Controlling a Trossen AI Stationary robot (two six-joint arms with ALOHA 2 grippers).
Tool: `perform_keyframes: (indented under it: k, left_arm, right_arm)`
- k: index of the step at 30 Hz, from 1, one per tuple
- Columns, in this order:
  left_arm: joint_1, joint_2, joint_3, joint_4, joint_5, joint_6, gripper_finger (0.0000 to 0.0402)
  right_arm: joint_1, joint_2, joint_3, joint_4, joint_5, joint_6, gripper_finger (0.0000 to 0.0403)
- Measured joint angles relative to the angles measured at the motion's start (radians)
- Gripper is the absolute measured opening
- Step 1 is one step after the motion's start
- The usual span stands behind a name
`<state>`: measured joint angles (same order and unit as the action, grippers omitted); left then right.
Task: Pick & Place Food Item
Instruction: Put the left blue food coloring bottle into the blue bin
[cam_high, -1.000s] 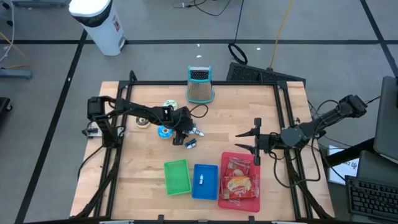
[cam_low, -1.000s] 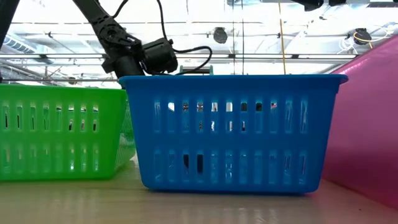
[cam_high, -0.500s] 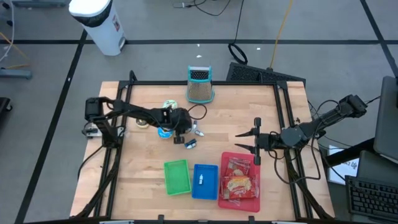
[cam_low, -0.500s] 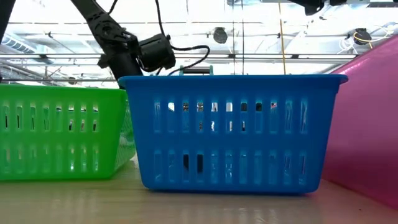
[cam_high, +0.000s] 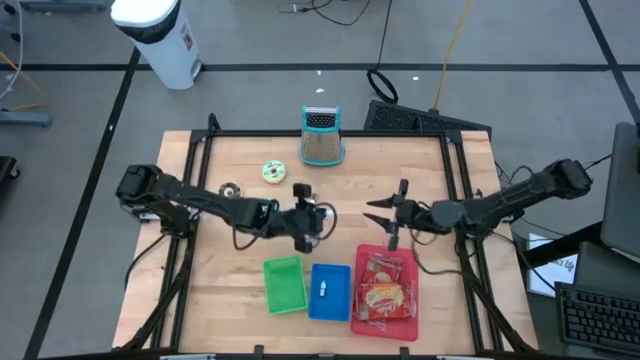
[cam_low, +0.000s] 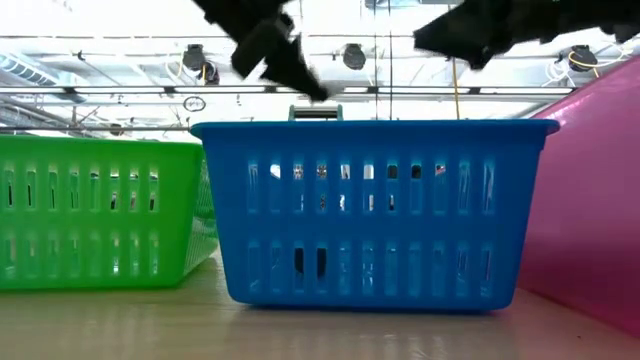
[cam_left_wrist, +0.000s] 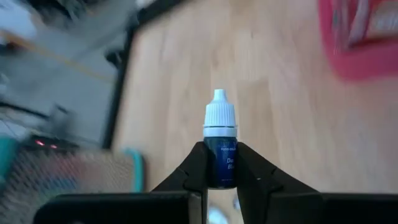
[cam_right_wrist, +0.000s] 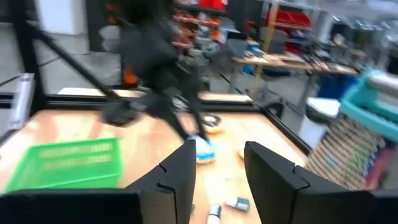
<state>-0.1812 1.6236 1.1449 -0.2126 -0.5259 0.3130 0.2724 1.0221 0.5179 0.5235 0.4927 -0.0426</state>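
My left gripper (cam_high: 311, 228) hangs above the table's middle, just beyond the baskets, shut on a small dropper bottle (cam_left_wrist: 221, 144) with a dark blue body and a white cap. In the low view it shows as a dark shape (cam_low: 288, 62) above the blue basket (cam_low: 370, 210). My right gripper (cam_high: 384, 218) hovers to its right, open, with nothing between its fingers (cam_right_wrist: 217, 167). Food packets (cam_high: 382, 295) lie in the red basket (cam_high: 358, 262). My left gripper pinches the bottle's lower body (cam_left_wrist: 221, 174) between its two fingers, one on each side. The bottle lies along the fingers, and its white cap (cam_left_wrist: 221, 115) sticks out past their tips. It is lifted clear of the table.
Green basket (cam_high: 284, 283), blue basket (cam_high: 328, 291) with a small bottle in it, and the red basket stand in a row at the near edge. A teal-topped grater (cam_high: 321, 136) stands at the far edge, with a round item (cam_high: 272, 171) nearby. Two small bottles (cam_right_wrist: 226, 207) lie on the wood.
My left gripper has taken hold of the dropper bottle, lifted it off the table and moved a little toward the table's right, turning as it rose. My right gripper has moved a little toward the table's left and far side.
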Motion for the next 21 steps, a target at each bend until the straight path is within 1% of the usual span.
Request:
perform_keyframes:
  k: [3,4,5,7,9,11,13,16,21]
  left_arm:
    - [-0.047,0.023,0.059,0.002,-0.101,0.059,0.0051]
    - [-0.058,0.032,0.073,0.001,-0.135,0.080,0.0052]
    - [-0.068,0.039,0.083,0.003,-0.160,0.104,0.0052]
    - [-0.082,0.053,0.090,0.004,-0.191,0.142,0.0051]
    - [-0.089,0.060,0.090,0.010,-0.211,0.167,0.0049]
    - [-0.091,0.060,0.090,0.010,-0.216,0.178,0.0049]
    - [-0.091,0.059,0.091,0.014,-0.219,0.182,0.0050]
    - [-0.091,0.059,0.091,0.013,-0.219,0.206,0.0052]
    - [-0.071,0.068,0.091,0.021,-0.193,0.269,0.0049]
  right_arm:
    - [-0.057,0.072,-0.001,0.053,-0.002,0.077,0.0128]
    - [-0.073,0.094,-0.001,0.061,-0.021,0.099,0.0133]
    - [-0.089,0.117,-0.001,0.079,-0.061,0.122,0.0139]
    - [-0.120,0.167,-0.001,0.148,-0.182,0.177,0.0157]
    - [-0.145,0.213,-0.001,0.243,-0.280,0.224,0.0179]
    - [-0.160,0.247,-0.001,0.321,-0.332,0.252,0.0203]
    - [-0.168,0.272,-0.001,0.364,-0.343,0.269,0.0223]
    - [-0.169,0.309,-0.001,0.380,-0.338,0.305,0.0246]
    - [-0.175,0.387,-0.001,0.482,-0.338,0.348,0.0257]
